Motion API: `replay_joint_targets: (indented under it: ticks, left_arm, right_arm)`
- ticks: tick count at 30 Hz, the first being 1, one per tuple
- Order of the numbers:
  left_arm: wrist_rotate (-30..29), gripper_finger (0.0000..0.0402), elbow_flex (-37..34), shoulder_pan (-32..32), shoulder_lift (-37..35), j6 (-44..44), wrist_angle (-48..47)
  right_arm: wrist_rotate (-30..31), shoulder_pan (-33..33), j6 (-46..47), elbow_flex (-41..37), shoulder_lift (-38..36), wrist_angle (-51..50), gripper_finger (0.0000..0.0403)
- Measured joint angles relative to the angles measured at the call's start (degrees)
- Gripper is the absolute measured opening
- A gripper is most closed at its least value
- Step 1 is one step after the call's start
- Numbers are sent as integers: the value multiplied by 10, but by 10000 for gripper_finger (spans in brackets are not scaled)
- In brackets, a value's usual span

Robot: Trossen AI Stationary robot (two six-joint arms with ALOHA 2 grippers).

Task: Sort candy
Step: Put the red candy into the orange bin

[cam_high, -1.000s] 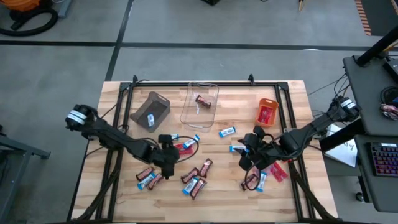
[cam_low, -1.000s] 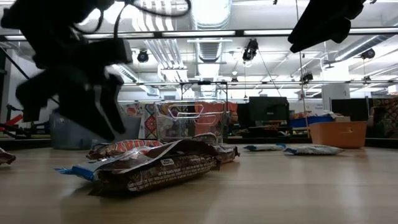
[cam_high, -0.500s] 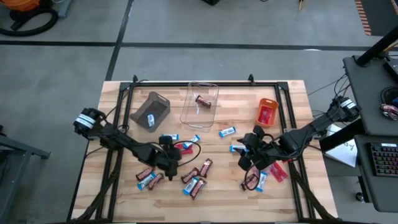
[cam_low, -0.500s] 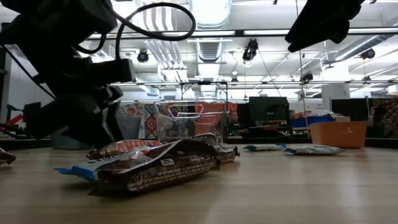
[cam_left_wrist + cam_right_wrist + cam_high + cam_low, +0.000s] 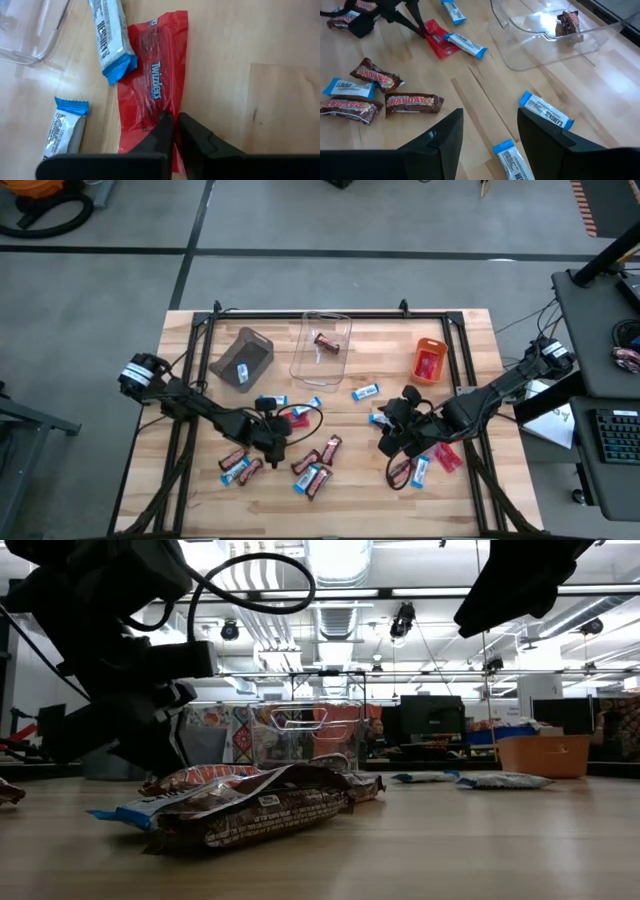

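My left gripper [image 5: 173, 131] is pinched shut on the edge of the red candy [image 5: 152, 95], down on the table [image 5: 470, 340] near its centre. My right gripper [image 5: 487, 131] hangs open at about three o'clock, holding nothing. Sorting is barely begun, I judge: one brown bar sits in the clear bin [image 5: 305, 358] at twelve, something red in the orange bin [image 5: 431, 345] at two (contents hard to read), one blue-white in the grey bin [image 5: 254, 343] at eleven. Most bars lie loose on the wood.
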Motion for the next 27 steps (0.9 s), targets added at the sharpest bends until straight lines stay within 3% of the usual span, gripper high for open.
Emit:
replay_joint_targets:
  ticks: [5,14,20,27]
  left_arm:
    - [29,2,-1,0,-32,17,-3]
    - [65,0,-1,-1,-149,69,11]
    - [97,0,-1,-1,-208,120,93]
    - [112,0,0,-1,-203,176,189]
  right_arm:
    - [0,0,-52,0,12,30,180]
    - [0,-1,-231,0,59,159,180]
    - [-1,-5,-369,0,109,309,180]
    - [-1,-19,-490,5,146,447,180]
